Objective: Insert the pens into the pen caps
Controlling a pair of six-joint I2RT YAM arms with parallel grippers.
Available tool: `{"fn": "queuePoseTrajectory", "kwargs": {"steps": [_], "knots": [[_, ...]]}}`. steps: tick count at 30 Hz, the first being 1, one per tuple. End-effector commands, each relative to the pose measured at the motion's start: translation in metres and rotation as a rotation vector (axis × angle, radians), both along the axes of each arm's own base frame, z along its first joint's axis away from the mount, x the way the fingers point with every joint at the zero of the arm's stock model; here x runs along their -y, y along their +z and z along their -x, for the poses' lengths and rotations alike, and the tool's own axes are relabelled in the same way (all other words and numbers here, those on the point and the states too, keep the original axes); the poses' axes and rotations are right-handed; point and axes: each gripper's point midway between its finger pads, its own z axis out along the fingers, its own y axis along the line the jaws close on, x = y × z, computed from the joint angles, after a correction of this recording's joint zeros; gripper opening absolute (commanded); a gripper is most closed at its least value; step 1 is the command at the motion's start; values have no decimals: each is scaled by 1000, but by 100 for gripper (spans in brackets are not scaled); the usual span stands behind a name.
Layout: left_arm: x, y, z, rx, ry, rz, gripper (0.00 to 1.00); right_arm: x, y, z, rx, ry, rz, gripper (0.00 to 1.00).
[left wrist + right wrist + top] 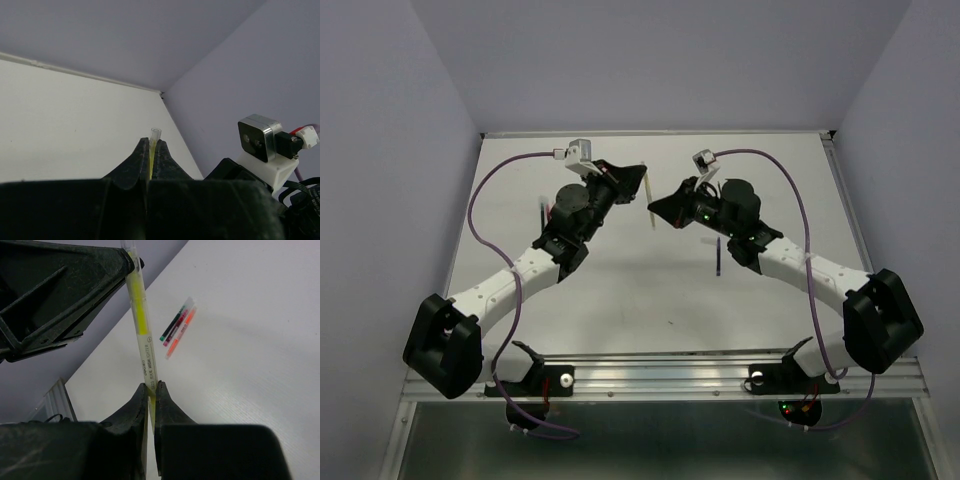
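Top external: white desk (620, 295) is walled on 3 sides, w/ a metal rail along the near edge. Both arms reach in toward the far-centre, so the tips meet well clear of the side walls. The wide near half of the desk is bare apart from a dark blue pen and a tiny dark speck.

The left fingers (640, 174) and right fingers (654, 209) both hold the same yellow pen (648, 198), off the desk. The left pair holds its far end, the right pair its near end.

Left wrist: the fingers are pressed together on the pen, and a clear pen cap (155, 132) pokes out just past the tips. Whether it's fully seated can't be told. The right arm's camera block sits close by on the right.

Right wrist: the fingers are clamped on the lower end of the pen, which runs up to the left arm's black fingers at top. The barrel betw. the two grips is free.

Other items:
- A dark blue pen (719, 255) lies on the desk just beside the right forearm.
- Three loose pens lie side by side, touching or nearly so: green (172, 326), red (178, 325), orange (181, 333). They are on open desk beyond the held pen, near the side wall
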Motion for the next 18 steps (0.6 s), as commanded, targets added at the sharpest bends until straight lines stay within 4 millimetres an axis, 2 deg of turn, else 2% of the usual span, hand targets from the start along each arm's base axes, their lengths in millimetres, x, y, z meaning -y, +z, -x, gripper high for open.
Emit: {"fn": "queuePoseTrajectory", "kwargs": {"steps": [1, 5, 9, 14, 18], "knots": [[36, -47, 48, -126, -245, -78, 0, 38, 159, -47, 416, -273, -271, 1], [37, -50, 50, -135, -259, -82, 0, 39, 180, -41, 464, -257, -307, 1], [33, -57, 48, -145, -239, -116, 0, 40, 188, -36, 493, -247, -288, 1], [30, -58, 46, -149, -223, -146, 0, 43, 185, -31, 483, -233, -258, 1], [31, -49, 46, -124, -230, -145, 0, 40, 170, -35, 446, -227, -206, 1]]}}
